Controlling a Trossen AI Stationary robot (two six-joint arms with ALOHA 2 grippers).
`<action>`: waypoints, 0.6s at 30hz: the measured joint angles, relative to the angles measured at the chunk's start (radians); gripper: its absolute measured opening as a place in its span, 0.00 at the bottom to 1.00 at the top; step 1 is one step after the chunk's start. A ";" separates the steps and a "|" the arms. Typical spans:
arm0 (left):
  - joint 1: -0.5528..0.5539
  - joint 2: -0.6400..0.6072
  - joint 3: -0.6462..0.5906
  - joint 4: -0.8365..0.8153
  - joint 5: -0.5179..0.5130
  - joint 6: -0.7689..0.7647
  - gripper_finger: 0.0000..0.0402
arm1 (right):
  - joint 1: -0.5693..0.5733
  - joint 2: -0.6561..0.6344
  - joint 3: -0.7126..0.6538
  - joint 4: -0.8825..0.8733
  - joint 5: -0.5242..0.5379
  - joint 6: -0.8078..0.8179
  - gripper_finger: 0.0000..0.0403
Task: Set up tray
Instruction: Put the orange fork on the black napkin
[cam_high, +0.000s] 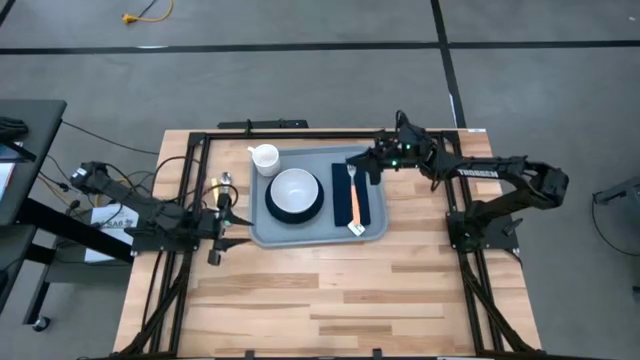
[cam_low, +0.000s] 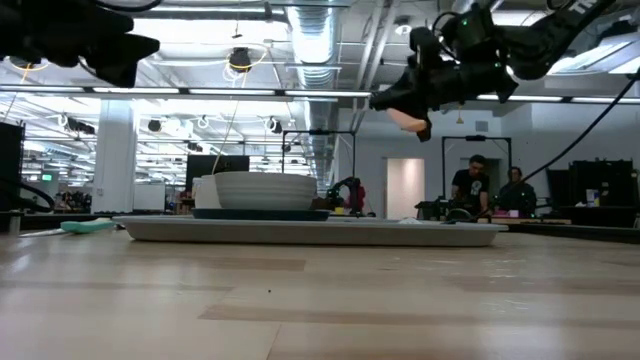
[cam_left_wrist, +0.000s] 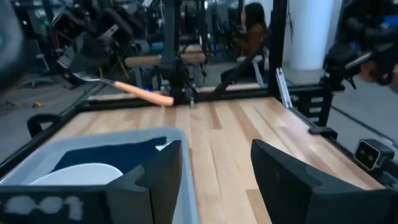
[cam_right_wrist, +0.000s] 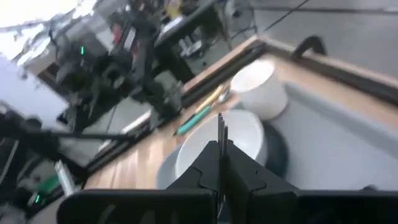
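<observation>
The grey-blue tray (cam_high: 262, 233) lies at the table's far middle. On it stand a white cup (cam_high: 264, 157) and a white bowl (cam_high: 295, 190) on a dark plate (cam_high: 300, 218). A dark folded napkin (cam_high: 366, 200) lies on its right part. My right gripper (cam_high: 363, 165) hangs over the tray's far right part, shut on a fork (cam_high: 354, 205) with an orange wooden handle. My left gripper (cam_high: 218, 238) stands open and level, just off the tray's left near corner. Nothing is between its fingers (cam_left_wrist: 155, 180). My right gripper pinches the fork's metal part (cam_right_wrist: 221, 132) between its two shut fingers, above the wooden handle (cam_left_wrist: 146, 93). The fingers come from the table's right, nearly level, and lie across the fork. The fork is lifted clear above the napkin. Its handle points toward the near edge and slopes a little down.
Utensils with teal and yellow handles (cam_right_wrist: 198, 117) lie on the wood left of the tray (cam_high: 222, 188). Black frame rails (cam_high: 190, 170) run along the table's sides and far edge. The near half of the table (cam_high: 330, 300) is bare wood. People stand in the room beyond (cam_low: 470, 185).
</observation>
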 joint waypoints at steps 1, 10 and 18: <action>0.000 -0.008 -0.013 0.014 0.000 0.002 0.45 | -0.012 0.008 0.002 0.011 0.000 0.006 0.00; 0.000 -0.005 -0.123 0.226 0.019 0.031 0.45 | -0.084 0.229 0.001 0.116 -0.029 0.039 0.00; 0.000 -0.006 -0.125 0.240 0.044 0.025 0.45 | -0.122 0.415 0.002 0.302 -0.114 0.120 0.00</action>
